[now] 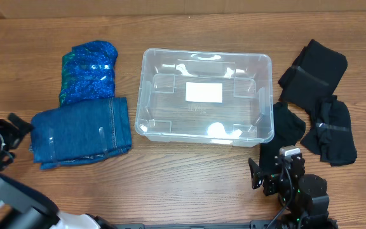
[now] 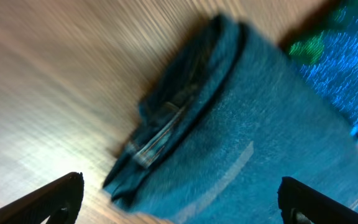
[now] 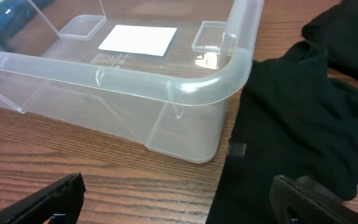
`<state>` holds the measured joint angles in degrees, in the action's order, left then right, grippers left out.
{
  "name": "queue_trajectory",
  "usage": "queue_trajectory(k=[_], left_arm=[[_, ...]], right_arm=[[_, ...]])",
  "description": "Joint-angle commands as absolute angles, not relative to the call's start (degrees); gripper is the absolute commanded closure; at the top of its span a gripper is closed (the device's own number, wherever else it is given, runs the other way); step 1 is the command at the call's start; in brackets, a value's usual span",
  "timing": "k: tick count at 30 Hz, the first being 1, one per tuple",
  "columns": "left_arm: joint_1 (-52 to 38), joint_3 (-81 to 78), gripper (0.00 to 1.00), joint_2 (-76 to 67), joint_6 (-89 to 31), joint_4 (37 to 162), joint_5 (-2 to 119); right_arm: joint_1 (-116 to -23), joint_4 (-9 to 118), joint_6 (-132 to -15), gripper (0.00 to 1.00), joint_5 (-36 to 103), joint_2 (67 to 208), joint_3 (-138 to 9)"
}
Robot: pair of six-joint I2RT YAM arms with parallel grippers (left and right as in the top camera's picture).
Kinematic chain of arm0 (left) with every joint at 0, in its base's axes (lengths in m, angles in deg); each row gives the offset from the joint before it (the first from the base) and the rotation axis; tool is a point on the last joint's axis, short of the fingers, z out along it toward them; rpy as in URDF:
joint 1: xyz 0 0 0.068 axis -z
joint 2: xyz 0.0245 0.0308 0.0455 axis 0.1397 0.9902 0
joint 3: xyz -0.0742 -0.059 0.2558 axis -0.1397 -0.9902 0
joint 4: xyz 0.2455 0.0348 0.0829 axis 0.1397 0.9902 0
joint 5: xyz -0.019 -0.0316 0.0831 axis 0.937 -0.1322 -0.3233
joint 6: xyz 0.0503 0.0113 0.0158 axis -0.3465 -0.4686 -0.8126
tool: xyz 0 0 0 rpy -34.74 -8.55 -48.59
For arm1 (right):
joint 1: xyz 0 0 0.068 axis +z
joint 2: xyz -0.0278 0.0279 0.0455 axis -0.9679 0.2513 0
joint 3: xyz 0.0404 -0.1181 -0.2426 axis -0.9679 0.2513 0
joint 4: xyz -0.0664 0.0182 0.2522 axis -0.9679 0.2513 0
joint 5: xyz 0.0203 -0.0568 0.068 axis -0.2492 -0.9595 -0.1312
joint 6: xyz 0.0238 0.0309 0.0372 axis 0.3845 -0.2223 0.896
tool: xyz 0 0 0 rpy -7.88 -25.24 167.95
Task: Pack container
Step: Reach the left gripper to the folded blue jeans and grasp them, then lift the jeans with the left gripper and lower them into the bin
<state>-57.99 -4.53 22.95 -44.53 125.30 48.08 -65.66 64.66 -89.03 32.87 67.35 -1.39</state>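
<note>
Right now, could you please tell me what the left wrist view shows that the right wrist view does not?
Only the left wrist view shows the folded blue jeans, blurred, with a shiny blue-green garment beyond them. Only the right wrist view shows the clear container, with a white label on its base, and a black garment beside its corner. Both show the wooden table and that arm's own fingers spread apart, gripping nothing: the left fingers and the right fingers.
</note>
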Motion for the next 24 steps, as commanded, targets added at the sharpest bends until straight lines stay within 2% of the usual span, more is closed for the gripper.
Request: queue_trajectory(k=[1,2,5,7,8,10,12,14,17,19,22,24], left_arm=[[-57.86,-3.74,0.0,31.09,-55.75,123.07,59.18],[-57.46,-3.74,0.0,33.18,-59.88,122.52,63.56],[-55.23,-3.77,0.0,36.88,-62.96,120.8,63.86],[-51.89,-3.77,0.1,40.77,-63.92,119.77,61.89],[-50.38,-3.77,0.25,42.34,-63.92,119.77,61.13],[-47.93,-3.77,0.83,43.78,-62.26,120.64,58.44],[-47.71,-1.62,0.96,42.71,-57.97,124.08,58.77],[-47.87,4.15,0.96,40.22,-57.03,131.22,62.77],[-47.76,17.11,0.96,32.53,-57.28,145.91,77.54],[-47.76,25.46,0.96,25.05,-54.96,150.54,84.25],[-45.13,31.34,0.96,14.47,-43.0,146.98,84.95],[-38.05,31.4,0.96,9.16,-33.82,140.14,86.13]], right_arm=[[-65.82,64.64,-88.81,0.0,33.37,66.94,-0.39],[-65.82,64.64,-88.81,0.0,33.37,66.94,-0.39],[-65.82,64.64,-88.81,0.0,33.37,66.94,-0.39],[-65.82,64.66,-88.81,0.0,33.37,66.94,-0.39],[-65.82,64.66,-88.81,0.0,33.37,66.94,-0.39],[-65.82,64.64,-88.81,0.0,33.37,66.94,-0.39],[-65.82,64.64,-88.81,0.0,33.37,66.94,-0.39],[-65.82,64.64,-88.81,0.0,33.37,66.94,-0.39],[-65.82,64.64,-88.81,0.0,33.37,66.94,-0.39],[-65.82,64.64,-88.81,0.0,33.37,66.94,-0.39],[-65.82,64.64,-88.81,0.0,33.37,66.94,-0.39],[-65.82,64.64,-88.81,0.0,33.37,66.94,-0.39]])
